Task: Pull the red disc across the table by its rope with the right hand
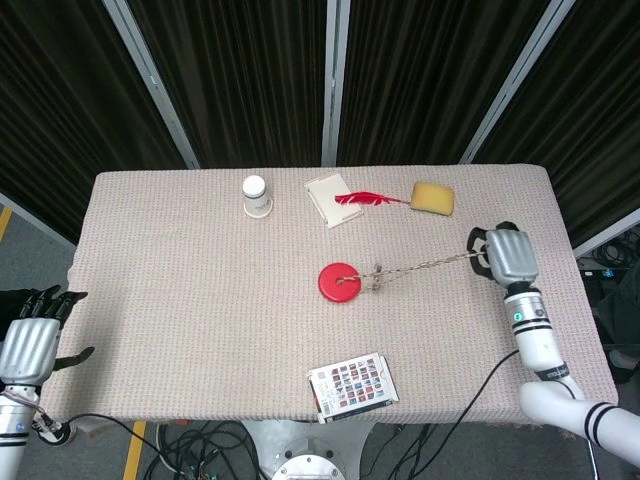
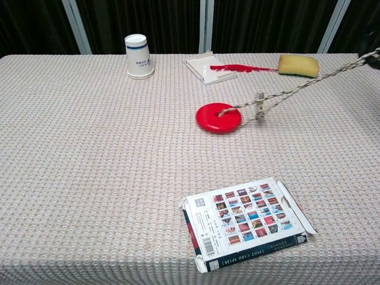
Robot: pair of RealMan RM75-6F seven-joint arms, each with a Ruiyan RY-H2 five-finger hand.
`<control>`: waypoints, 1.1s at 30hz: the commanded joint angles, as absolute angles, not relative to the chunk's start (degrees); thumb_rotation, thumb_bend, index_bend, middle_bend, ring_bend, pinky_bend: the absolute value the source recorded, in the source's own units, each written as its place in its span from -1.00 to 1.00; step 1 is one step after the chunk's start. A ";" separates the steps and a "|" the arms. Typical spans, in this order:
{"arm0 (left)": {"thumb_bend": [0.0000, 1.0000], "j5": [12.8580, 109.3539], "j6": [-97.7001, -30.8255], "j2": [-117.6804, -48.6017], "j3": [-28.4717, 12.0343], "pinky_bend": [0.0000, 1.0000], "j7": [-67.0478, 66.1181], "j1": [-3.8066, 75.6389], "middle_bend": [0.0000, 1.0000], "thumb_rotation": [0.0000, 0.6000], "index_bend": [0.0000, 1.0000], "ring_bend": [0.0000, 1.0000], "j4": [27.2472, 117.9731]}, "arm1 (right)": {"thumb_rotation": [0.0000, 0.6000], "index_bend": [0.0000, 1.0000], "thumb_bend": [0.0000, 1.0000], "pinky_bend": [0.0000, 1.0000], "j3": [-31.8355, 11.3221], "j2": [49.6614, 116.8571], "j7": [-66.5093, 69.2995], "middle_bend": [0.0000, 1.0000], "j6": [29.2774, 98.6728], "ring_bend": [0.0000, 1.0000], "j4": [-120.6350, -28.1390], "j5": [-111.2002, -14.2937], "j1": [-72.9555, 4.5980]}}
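- Rope [image 1: 425, 264] runs taut from disc [image 1: 341, 282] rightward to right hand [image 1: 507, 256], fingers closed on its end.
- Left hand [image 1: 28, 345], off the bench, holds nothing, fingers apart.

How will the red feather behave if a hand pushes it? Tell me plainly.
The red feather looks thin and wispy, so it is probably very light and floppy. It lies partly on the white card, so a push would likely bend it or slide it off instead of moving it cleanly.
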State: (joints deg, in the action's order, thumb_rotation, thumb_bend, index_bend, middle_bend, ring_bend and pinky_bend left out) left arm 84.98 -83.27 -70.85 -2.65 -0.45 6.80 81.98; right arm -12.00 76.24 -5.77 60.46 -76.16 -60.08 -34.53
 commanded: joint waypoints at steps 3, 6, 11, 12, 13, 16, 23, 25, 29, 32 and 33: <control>-1.00 84.89 -83.14 -70.66 -2.67 -0.71 -0.98 6.89 -0.56 1.00 -0.59 -0.79 82.49 | 1.00 1.00 0.20 -0.50 -13.63 72.49 -2.27 0.96 61.20 0.14 -73.51 -57.75 -31.27; -1.00 85.02 -82.82 -70.71 -2.57 -0.71 -1.41 7.12 -0.56 1.00 -0.59 -0.79 82.77 | 1.00 1.00 0.21 -0.49 -14.49 70.81 -0.61 0.96 61.71 0.14 -72.18 -56.61 -29.58; -1.00 84.98 -82.70 -70.92 -2.64 -0.71 -1.94 7.32 -0.56 1.00 -0.59 -0.79 83.06 | 1.00 1.00 0.21 -0.49 -15.96 68.87 1.04 0.96 62.34 0.14 -70.37 -55.28 -27.75; -1.00 84.86 -82.64 -70.95 -2.67 -0.71 -1.97 7.32 -0.56 1.00 -0.59 -0.79 83.04 | 1.00 1.00 0.21 -0.48 -16.26 68.73 1.12 0.96 62.55 0.14 -70.01 -54.97 -27.52; -1.00 84.71 -82.54 -70.97 -2.67 -0.71 -1.97 7.31 -0.56 1.00 -0.59 -0.79 83.02 | 1.00 1.00 0.21 -0.48 -16.69 68.57 1.29 0.96 62.71 0.14 -69.63 -54.48 -27.21; -1.00 84.61 -82.50 -70.96 -2.66 -0.71 -1.98 7.30 -0.56 1.00 -0.59 -0.79 82.96 | 1.00 1.00 0.22 -0.47 -17.65 68.32 1.32 0.96 63.23 0.14 -68.63 -53.42 -26.59; -1.00 84.60 -82.70 -71.03 -2.66 -0.71 -1.63 7.23 -0.56 1.00 -0.59 -0.79 82.72 | 1.00 1.00 0.23 -0.45 -20.45 70.20 -1.00 0.97 67.84 0.14 -66.03 -51.06 -25.91; -1.00 84.63 -82.74 -71.01 -2.65 -0.71 -1.59 7.23 -0.56 1.00 -0.59 -0.79 82.70 | 1.00 1.00 0.23 -0.45 -20.72 71.01 -1.86 0.97 69.01 0.14 -66.45 -51.49 -26.06; -1.00 84.60 -82.67 -71.10 -2.60 -0.71 -1.58 7.24 -0.56 1.00 -0.59 -0.79 82.65 | 1.00 1.00 0.24 -0.44 -20.35 71.38 -1.71 0.97 70.74 0.14 -70.43 -55.13 -26.37; -1.00 84.59 -82.59 -71.06 -2.57 -0.71 -1.66 7.26 -0.56 1.00 -0.59 -0.79 82.65 | 1.00 1.00 0.23 -0.44 -20.12 71.85 -0.33 0.97 71.06 0.14 -75.81 -58.57 -27.21; -1.00 84.56 -82.61 -71.03 -2.60 -0.71 -1.66 7.27 -0.56 1.00 -0.59 -0.79 82.69 | 1.00 1.00 0.23 -0.44 -19.99 71.95 0.06 0.97 70.80 0.14 -77.60 -59.68 -27.63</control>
